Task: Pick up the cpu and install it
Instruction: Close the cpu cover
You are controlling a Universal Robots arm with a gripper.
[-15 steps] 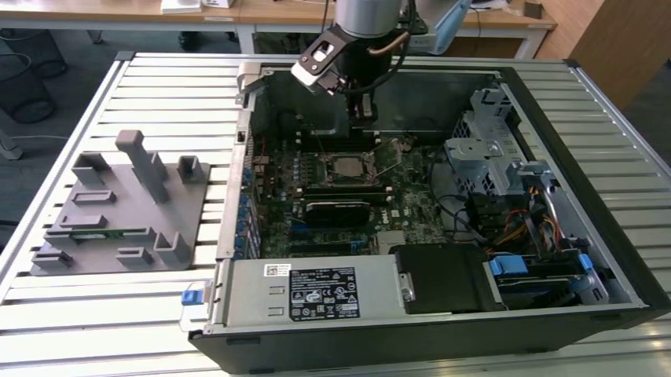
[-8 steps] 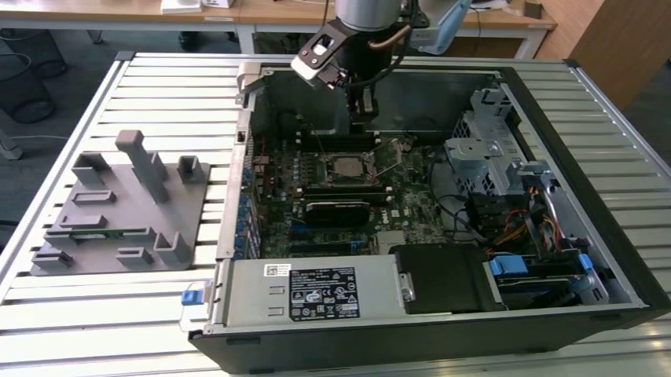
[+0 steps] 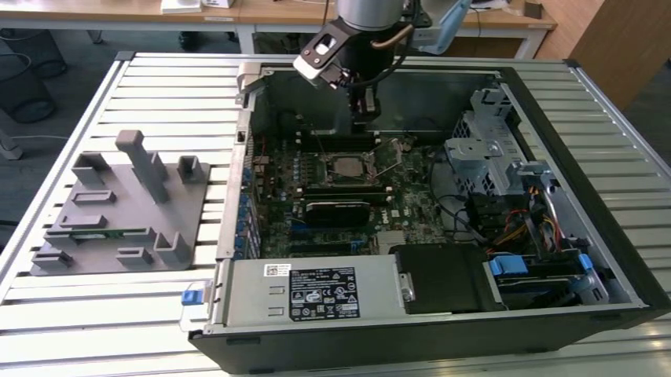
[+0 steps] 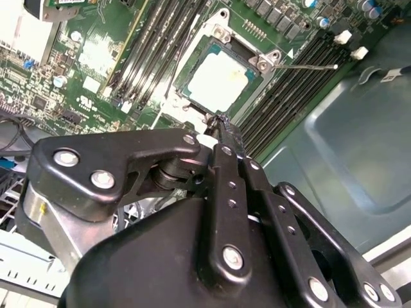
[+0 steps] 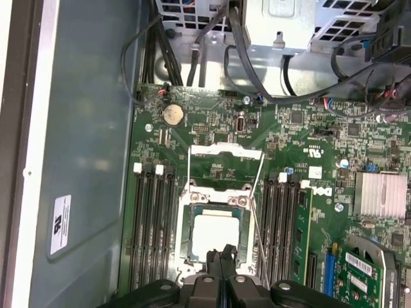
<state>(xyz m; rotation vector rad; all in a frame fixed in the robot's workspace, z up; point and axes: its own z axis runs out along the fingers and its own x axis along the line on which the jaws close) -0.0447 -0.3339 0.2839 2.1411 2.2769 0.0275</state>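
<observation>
**Cpu in socket, gripper shut and empty above it**

In the exterior view, the black tower case (image 3: 419,345) lies open on a slatted metal table (image 3: 105,314). A boxy silver power supply (image 3: 304,290) sits at the case's near edge. A grey moulded fixture (image 3: 121,208) with upright posts sits on the exterior view's left, apart from the case. Mid-case is the green motherboard (image 3: 414,200). The cpu (image 3: 346,166), flat and square with a shiny silver top, lies in its socket. The socket's hold-down frame (image 5: 225,151) is flipped open, with a thin wire lever (image 5: 257,212) beside it. Further back, the black metal gripper (image 3: 362,118) hangs over the board near the cpu, fingers pressed together and holding nothing. Wooden desks (image 3: 273,12) stand behind.
</observation>
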